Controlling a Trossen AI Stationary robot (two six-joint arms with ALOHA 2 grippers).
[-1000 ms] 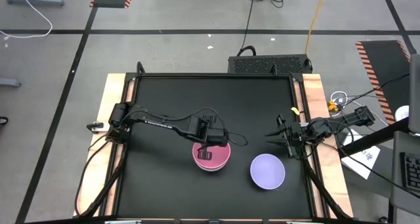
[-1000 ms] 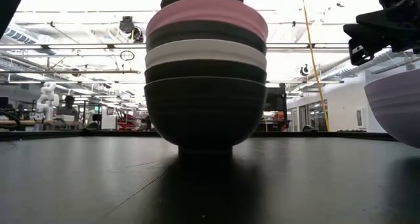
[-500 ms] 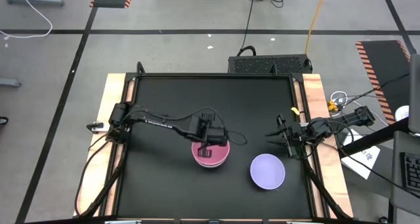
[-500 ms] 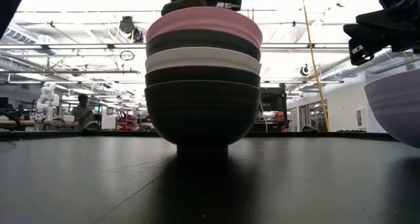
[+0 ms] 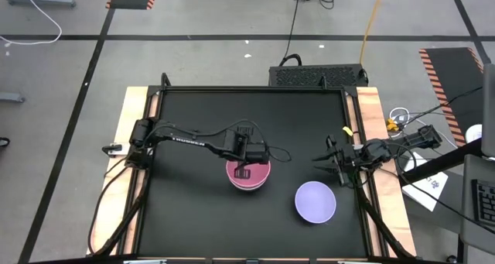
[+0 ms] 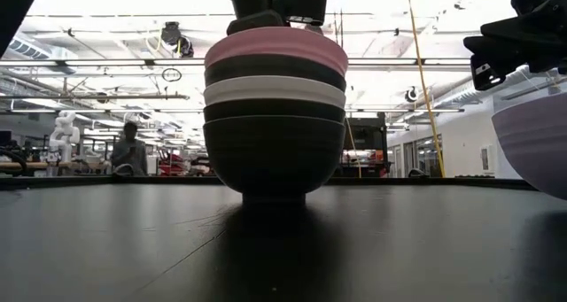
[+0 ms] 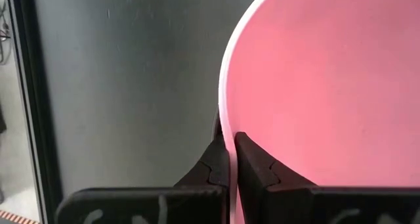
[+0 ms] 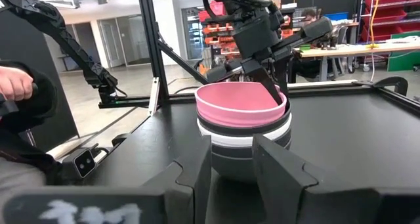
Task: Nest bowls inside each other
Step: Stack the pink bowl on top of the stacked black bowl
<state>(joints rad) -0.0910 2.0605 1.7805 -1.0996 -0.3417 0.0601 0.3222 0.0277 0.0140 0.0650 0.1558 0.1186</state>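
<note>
Bowls sit nested in a stack (image 6: pixel 275 129) near the middle of the black surface (image 5: pixel 193 125): a black one at the bottom, then another dark one, a white one, another black one, and the pink bowl (image 5: pixel 248 173) on top. The left gripper (image 5: pixel 243 169) reaches over this stack, its fingers (image 7: pixel 216 165) pinched shut on the pink bowl's rim, one inside the rim and one outside. The lavender bowl (image 5: pixel 315 201) stands alone on the surface, near the stack on the right arm's side and apart from it. The right gripper (image 5: pixel 329 162) hovers beyond the lavender bowl, close to the surface's right edge, its fingers (image 8: pixel 197 168) partly apart and holding nothing, pointed toward the stack. Behind the surface, a person (image 6: pixel 130 149) stands in the room.
</note>
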